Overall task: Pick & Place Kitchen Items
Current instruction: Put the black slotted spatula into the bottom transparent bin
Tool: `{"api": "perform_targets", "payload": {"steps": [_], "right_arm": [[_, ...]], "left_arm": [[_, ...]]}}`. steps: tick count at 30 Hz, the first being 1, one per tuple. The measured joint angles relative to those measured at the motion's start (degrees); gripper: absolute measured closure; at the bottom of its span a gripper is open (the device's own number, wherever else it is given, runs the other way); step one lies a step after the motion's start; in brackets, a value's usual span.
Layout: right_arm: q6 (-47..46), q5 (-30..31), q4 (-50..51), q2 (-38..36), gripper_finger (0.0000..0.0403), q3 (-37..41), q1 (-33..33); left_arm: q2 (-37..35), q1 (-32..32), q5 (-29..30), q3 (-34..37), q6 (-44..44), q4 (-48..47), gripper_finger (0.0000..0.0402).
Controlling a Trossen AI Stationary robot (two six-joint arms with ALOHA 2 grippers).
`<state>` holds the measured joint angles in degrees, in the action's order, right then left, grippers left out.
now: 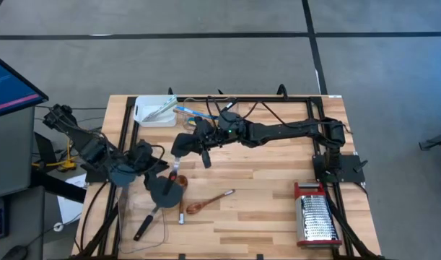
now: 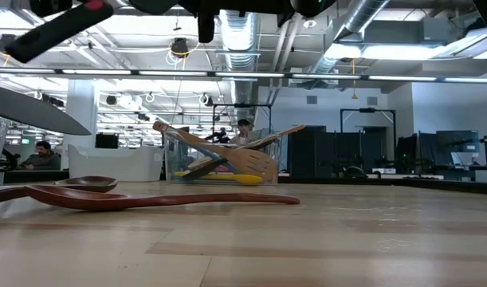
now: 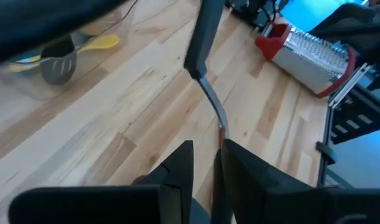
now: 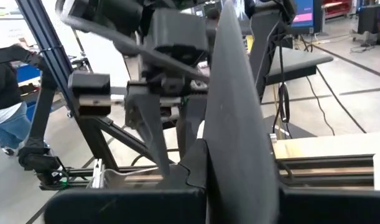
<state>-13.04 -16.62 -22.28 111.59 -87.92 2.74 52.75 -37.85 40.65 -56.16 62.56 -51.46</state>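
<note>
Nearest to the low camera, a wooden spoon lay flat on the table, not yet picked, so it probably waited for its turn. Above it the left gripper was part open and empty, near the thin metal neck of a black-handled utensil. The right gripper held it off the wood with the handle pointing away, I think so that it could be carried over a container and let go. Close to the left one, the right gripper reached far across from its side. It was fully clamped on the blade of this dark grey spatula. Behind the spoon stood a clear tub with wooden spatulas crossed inside, likely the collecting place. The steel grater stood well apart and was left alone.
</note>
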Motion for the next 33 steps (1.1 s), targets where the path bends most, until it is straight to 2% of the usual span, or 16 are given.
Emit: {"api": "perform_targets", "payload": {"steps": [3,9,15,19,21,24,33], "right_arm": [[0.0,-0.49,0.04,0.0,0.0403,0.0,0.0],[0.11,-1.87,0.01,0.0,0.0403,0.0,-0.09],[0.09,-4.61,0.02,0.0,0.0403,-0.04,-0.09],[0.37,-4.99,1.53,0.0,0.0403,-0.11,-0.09],[0.82,-4.99,1.97,0.0,0.0403,-0.1,-0.3],[1.09,-4.97,1.84,0.0,0.0403,-0.11,-0.57],[2.37,-4.94,1.93,0.0,0.0403,-0.11,-1.16]], "left_arm": [[-0.89,0.0,1.52,0.0,-2.31,1.9,0.0336],[-1.66,0.0,10.13,0.0,-11.72,8.47,0.0335],[-1.64,1.14,11.05,0.0,-18.9,11.26,0.0309],[-1.61,2.82,12.34,0.0,-26.64,17.65,0.0288],[-1.61,4.08,11.32,0.0,-29.79,21.45,0.0278],[-1.61,7.03,6.47,0.0,-33.43,25.46,0.0262],[0.61,16.94,-1.22,-0.02,-34.2,28.05,0.0232]]}}
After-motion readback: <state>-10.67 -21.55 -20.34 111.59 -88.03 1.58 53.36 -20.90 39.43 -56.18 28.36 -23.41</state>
